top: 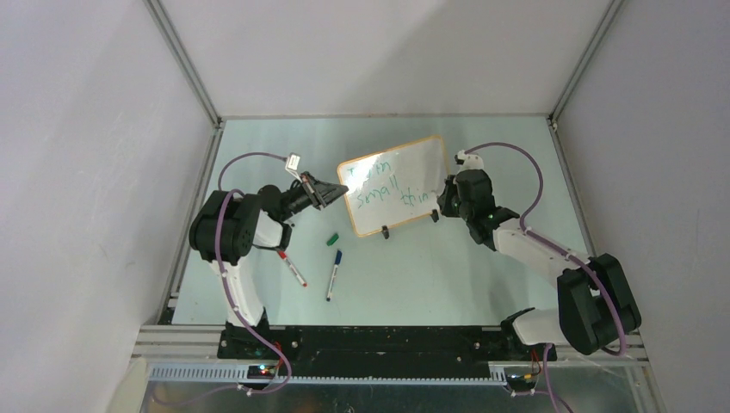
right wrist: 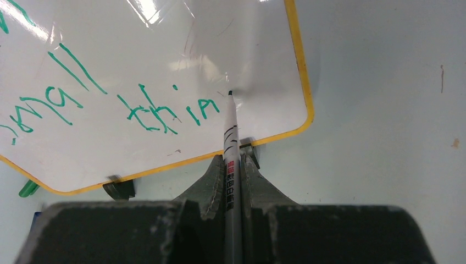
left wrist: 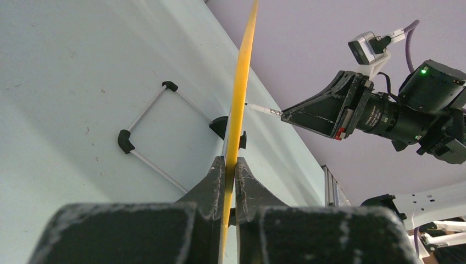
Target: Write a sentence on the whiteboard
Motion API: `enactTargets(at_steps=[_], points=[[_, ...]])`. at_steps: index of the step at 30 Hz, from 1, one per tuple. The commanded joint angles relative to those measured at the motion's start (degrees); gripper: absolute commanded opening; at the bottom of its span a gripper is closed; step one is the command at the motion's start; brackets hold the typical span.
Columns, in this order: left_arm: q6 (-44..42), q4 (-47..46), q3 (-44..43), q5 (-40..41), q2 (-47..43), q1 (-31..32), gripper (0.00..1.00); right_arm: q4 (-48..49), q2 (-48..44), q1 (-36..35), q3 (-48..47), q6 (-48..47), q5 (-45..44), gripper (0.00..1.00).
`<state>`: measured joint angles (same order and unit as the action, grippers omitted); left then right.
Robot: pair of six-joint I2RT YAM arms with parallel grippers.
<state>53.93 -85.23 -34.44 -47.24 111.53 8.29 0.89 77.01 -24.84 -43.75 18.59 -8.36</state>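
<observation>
Whiteboard [top: 413, 163] stands tilted on the table [top: 430, 267] between both arms: left gripper [left wrist: 231, 165] pinches its left edge tight, right gripper [right wrist: 233, 162] is clamped on a marker [right wrist: 231, 129], tip at the board just right of the green sentence [right wrist: 165, 113] — "small thin" legible, top line lost in glare

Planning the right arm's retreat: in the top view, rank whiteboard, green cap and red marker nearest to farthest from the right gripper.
From the right gripper:
1. whiteboard, directly left.
2. green cap, near the board's lower-left corner.
3. red marker, farthest left.
</observation>
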Motion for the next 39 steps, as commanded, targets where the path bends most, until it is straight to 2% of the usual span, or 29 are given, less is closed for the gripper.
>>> enactTargets(at_steps=[1, 14, 39], points=[[-0.2, -2.7, 0.1, -1.4, -2.4, 0.2, 0.00, 2.8, 0.7, 0.4, -2.2, -0.1, 1.9, 0.00], [-0.2, -2.8, 0.1, -1.4, -2.4, 0.2, 0.00, 0.1, 0.4, 0.3, -2.2, -0.2, 3.1, 0.00], [-0.3, -2.8, 0.2, -1.3, -2.4, 0.3, 0.00, -1.6, -0.6, 0.8, -1.5, 0.5, -1.8, 0.00]])
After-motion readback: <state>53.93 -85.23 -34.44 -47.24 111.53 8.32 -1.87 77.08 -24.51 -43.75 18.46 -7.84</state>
